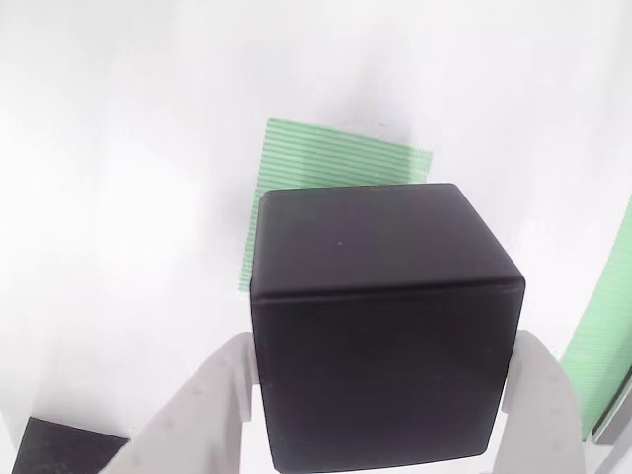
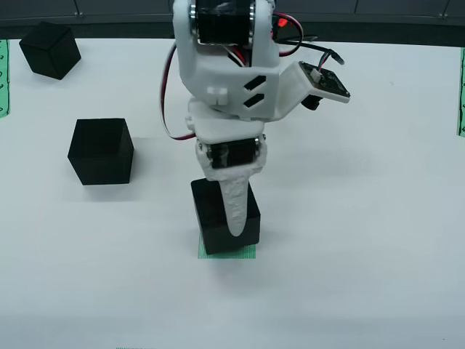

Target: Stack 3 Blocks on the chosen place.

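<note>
you're looking at a plain white bench [image 2: 378, 218], evenly and brightly lit, with soft shadows. along its far edge runs a dark band [image 2: 378, 18]. green striped strips [image 2: 461, 94] sit at the bench's left and right edges.

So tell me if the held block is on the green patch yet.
On or just above it; contact unclear. The block, between the fingers, covers most of the striped patch.

A: Where is the hand [image 2: 234, 218]?
B: Mid-tabletop [image 2: 363, 218], its white finger down the near face of a black cube [image 2: 218, 218] held above the green striped patch [image 2: 227, 252].
A: Other cubes?
B: One to the left [image 2: 102, 151], another at the far left corner [image 2: 49, 49], well apart.
</note>
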You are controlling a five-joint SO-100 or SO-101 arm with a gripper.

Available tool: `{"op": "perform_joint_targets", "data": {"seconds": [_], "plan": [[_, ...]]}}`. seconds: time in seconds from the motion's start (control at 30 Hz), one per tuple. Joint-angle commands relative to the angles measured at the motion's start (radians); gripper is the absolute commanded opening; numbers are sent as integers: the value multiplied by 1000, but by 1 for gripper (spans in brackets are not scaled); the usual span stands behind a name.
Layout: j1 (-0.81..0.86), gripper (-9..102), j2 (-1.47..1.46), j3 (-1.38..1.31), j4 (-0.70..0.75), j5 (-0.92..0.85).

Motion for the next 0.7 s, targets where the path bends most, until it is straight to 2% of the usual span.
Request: {"op": "perform_joint_targets", "data": {"seconds": [0.0, 0.67], "plan": [[-17, 18, 51, 6, 6, 9], [-12, 18, -66, 8, -12, 245]]}}
